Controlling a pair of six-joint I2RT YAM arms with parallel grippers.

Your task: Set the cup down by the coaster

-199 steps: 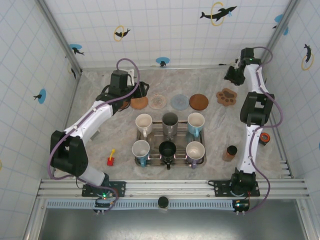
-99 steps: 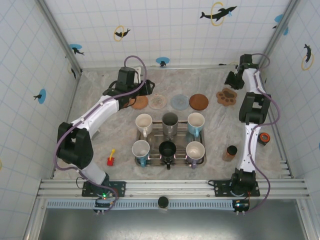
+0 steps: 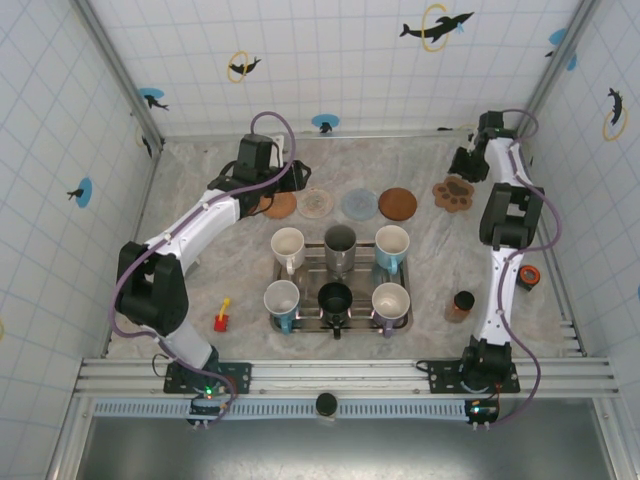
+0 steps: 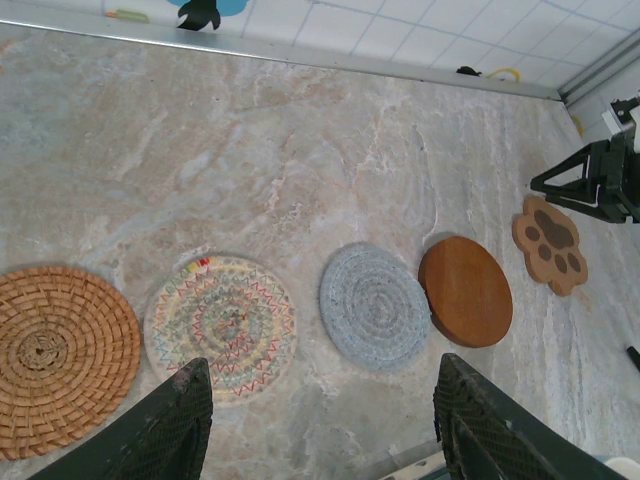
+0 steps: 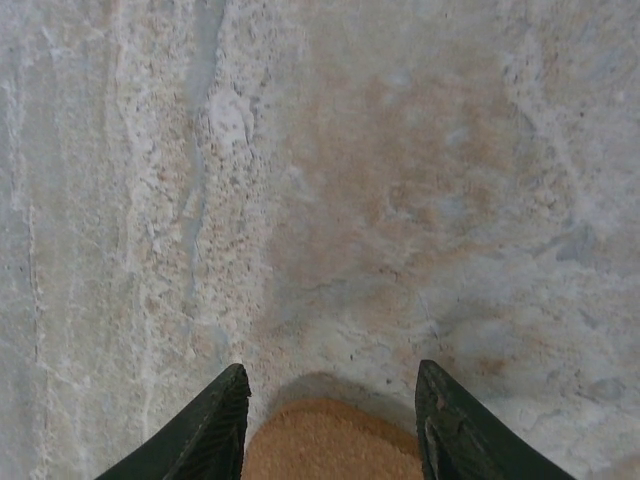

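From overhead I am looking at the marble worktop (image 3: 200, 290) carrying a metal tray (image 3: 357, 322). All six cups (image 3: 288, 243) are sitting on the tray, just in front of the row of coasters (image 3: 360, 204). The left wrist camera is giving me what the overhead view blurs: a wicker coaster (image 4: 55, 355), a zigzag-woven coaster (image 4: 222, 325), a grey coaster (image 4: 375, 305), a wooden coaster (image 4: 465, 290), then the paw coaster (image 4: 548, 245). The left hand (image 4: 322, 362) is hovering over them, fingers spread wide and holding nothing. The right hand (image 5: 332, 368) is hanging with its fingers (image 5: 225, 425) apart, and the paw coaster's edge is showing between them.
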